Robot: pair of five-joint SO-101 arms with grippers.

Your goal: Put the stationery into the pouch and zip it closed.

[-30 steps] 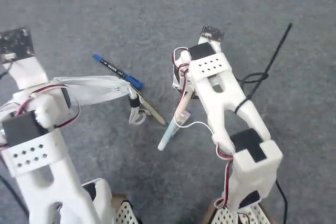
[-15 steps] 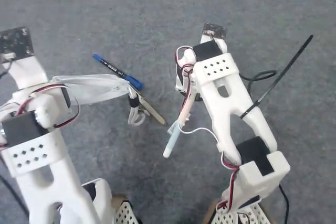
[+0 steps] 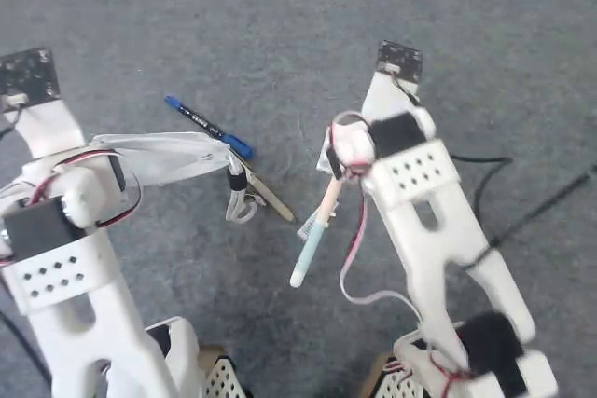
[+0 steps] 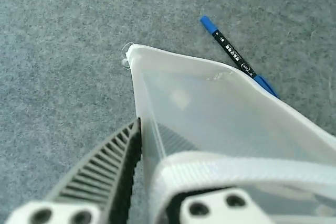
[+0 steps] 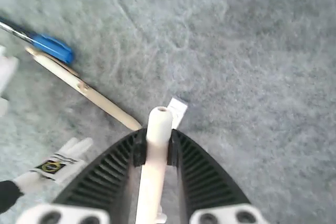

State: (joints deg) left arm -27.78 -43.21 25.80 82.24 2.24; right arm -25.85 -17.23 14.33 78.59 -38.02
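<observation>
The left pincer [image 4: 140, 139] is clamped on one edge of the pouch [image 4: 210, 114], its ribbed dark finger pressed against the pale fabric. From above, the pouch [image 3: 173, 157] is held up over the grey bench [image 3: 466, 62], running from the left arm towards the middle. It is white and half see-through, and I cannot tell whether its mouth is open.

A blue pen [image 3: 207, 126] lies on the bench just behind the pouch, its capped end touching or overlapping the pouch's far corner. At that same corner a tan stick [image 3: 270, 198] lies slanting towards the right arm, with a white looped thing [image 3: 241, 207] beside it.

The right pincer [image 5: 155, 142] is closed narrowly round a pale pen [image 5: 157, 121], which stands out between its two dark fingers. In the high view this pale pen [image 3: 312, 240] hangs slanting from the pincer towards the near side, between the two arms and apart from the pouch. Whether its lower tip touches the bench I cannot tell. A small white scrap [image 5: 177, 109] lies just beside it.
</observation>
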